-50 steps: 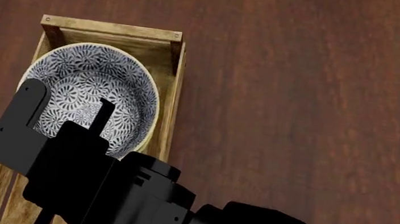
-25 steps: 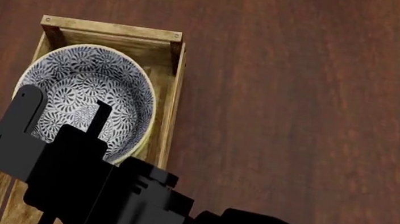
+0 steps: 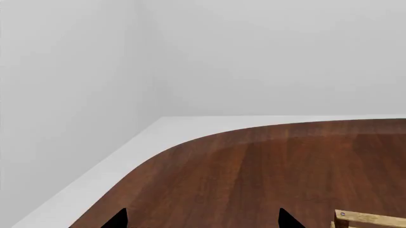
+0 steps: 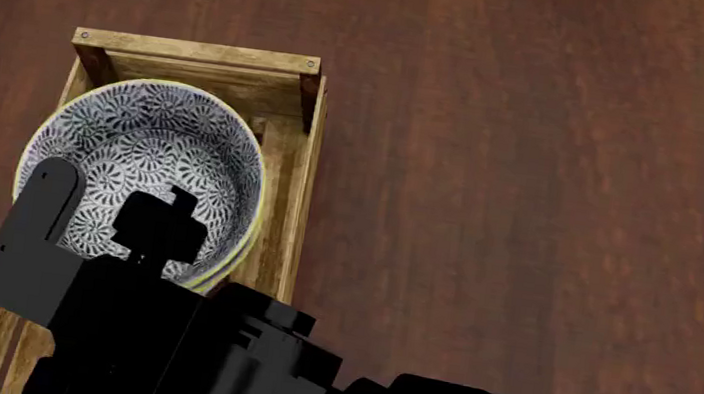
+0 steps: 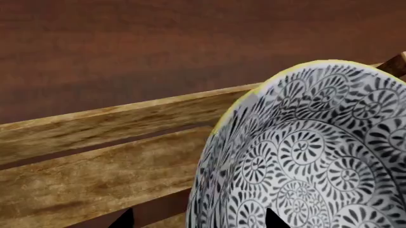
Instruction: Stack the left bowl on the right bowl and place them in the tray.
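A: Where do things stand?

B: On the wooden table (image 4: 530, 179), the tray (image 4: 196, 51) sits at the left with the bowls (image 4: 144, 146) inside its far end. A second rim peeks out at the near right edge, so they look stacked.

A: And the grippers?

B: The right gripper (image 4: 109, 203) hangs at the bowls' near rim, fingers spread; I judge it released. The left gripper (image 3: 201, 219) shows only two parted tips over bare table, holding nothing.

A: What's left?

B: Probably just pulling away.

Blk/wht floral bowl (image 4: 142, 156), light-wood tray (image 4: 196, 51)
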Motion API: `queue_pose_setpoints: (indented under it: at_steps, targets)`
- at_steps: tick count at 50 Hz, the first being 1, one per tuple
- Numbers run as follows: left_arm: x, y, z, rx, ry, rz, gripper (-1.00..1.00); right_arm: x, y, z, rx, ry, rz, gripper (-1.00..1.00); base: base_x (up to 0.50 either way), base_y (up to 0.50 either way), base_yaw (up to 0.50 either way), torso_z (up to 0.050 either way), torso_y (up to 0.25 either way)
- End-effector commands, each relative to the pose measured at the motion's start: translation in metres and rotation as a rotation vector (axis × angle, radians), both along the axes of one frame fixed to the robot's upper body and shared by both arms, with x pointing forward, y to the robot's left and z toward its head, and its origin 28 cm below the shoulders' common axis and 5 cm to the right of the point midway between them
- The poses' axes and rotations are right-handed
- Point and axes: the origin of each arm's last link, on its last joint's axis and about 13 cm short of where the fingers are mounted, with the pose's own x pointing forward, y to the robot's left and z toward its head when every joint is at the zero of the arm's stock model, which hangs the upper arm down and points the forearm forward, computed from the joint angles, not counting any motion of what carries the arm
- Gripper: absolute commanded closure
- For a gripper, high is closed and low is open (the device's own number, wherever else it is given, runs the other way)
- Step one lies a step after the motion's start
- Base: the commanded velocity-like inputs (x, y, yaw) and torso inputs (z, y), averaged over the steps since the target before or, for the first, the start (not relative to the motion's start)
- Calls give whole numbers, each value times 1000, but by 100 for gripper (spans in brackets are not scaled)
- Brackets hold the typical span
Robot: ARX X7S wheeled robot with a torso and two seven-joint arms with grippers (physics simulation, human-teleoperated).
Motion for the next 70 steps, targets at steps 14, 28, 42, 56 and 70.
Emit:
queue_pose_setpoints:
  at_steps: [14,28,42,56,70]
  targets:
    - [-1,1,0,-4,-3,6,-100,-4,2,4,-6,7,0,-100,0,0,0,0,0]
    - [-2,3,0,-9,-4,11,-100,-13,8,13,-14,-30,19,-100,0,0,0,0,0]
    - [-3,3,0,-10,-6,14,-100,-22,13,24,-7,-69,19,-100,0,0,0,0,0]
    - [-4,2,2,-6,-8,14,-100,-36,15,40,32,-125,14,-100,0,0,0,0,0]
    - [-5,2,2,-7,-6,15,-100,-49,8,51,57,-166,-2,-100,0,0,0,0,0]
